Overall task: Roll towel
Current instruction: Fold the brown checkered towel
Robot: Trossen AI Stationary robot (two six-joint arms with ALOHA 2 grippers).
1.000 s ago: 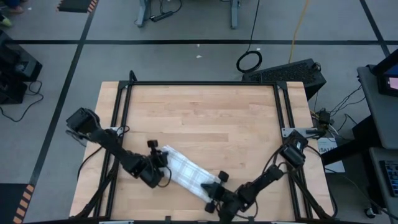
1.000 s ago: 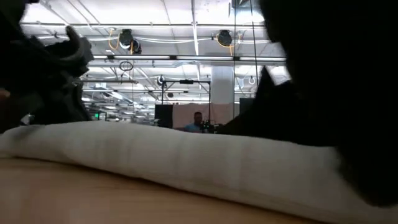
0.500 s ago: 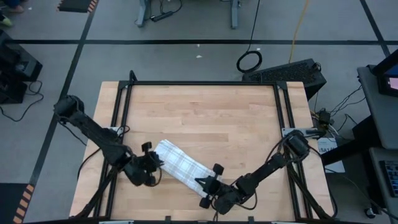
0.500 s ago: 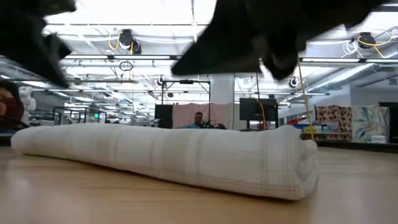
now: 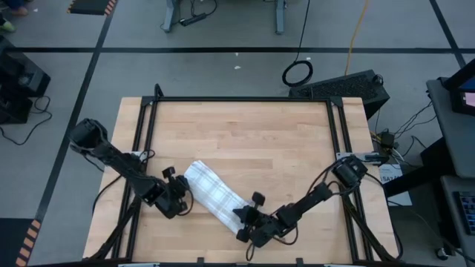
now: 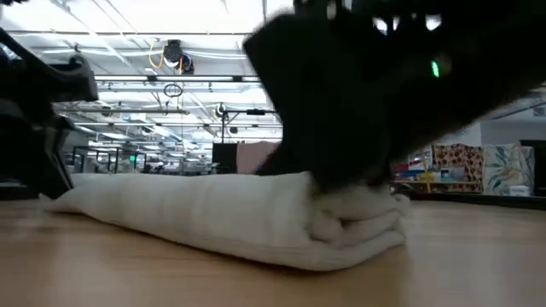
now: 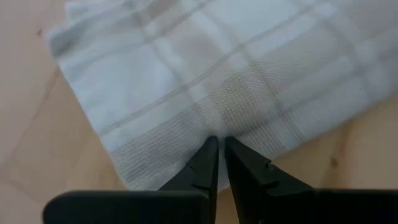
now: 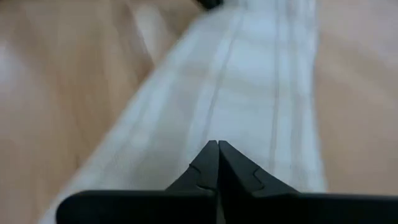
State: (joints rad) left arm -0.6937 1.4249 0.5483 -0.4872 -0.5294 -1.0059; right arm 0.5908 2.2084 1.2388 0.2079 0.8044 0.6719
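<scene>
The white towel (image 5: 215, 191) with a faint grey check lies rolled up into a long roll, slanting across the near half of the wooden table (image 5: 245, 133). It also shows in the low view (image 6: 196, 213). My left gripper (image 5: 185, 194) is shut, with its tips (image 7: 217, 140) at the roll's side near its far-left end. My right gripper (image 5: 241, 216) is shut and sits on the roll's near-right end (image 6: 358, 217), where the cloth is bunched into folds. My left gripper has its shut fingertips over the long edge of the roll (image 7: 214, 127) near its far-left end, slanting down from the table's left. I cannot tell whether they touch the cloth. My right gripper presses its shut fingertips on the top of the roll's near-right end (image 8: 217, 134), slanting down from the near right and pointing along the roll. The roll lies on the table, its end crumpled below the fingers (image 6: 341, 183).
A black frame (image 5: 237, 99) runs round the table's far, left and right edges. Bare wood lies over the far half of the table.
My right gripper has moved toward the table's far left, against the roll's near-right end, which has bunched up. The roll has shifted a little toward the far left and looks shorter. My left gripper drew back off the roll's left end toward the near left, and is now beside it.
</scene>
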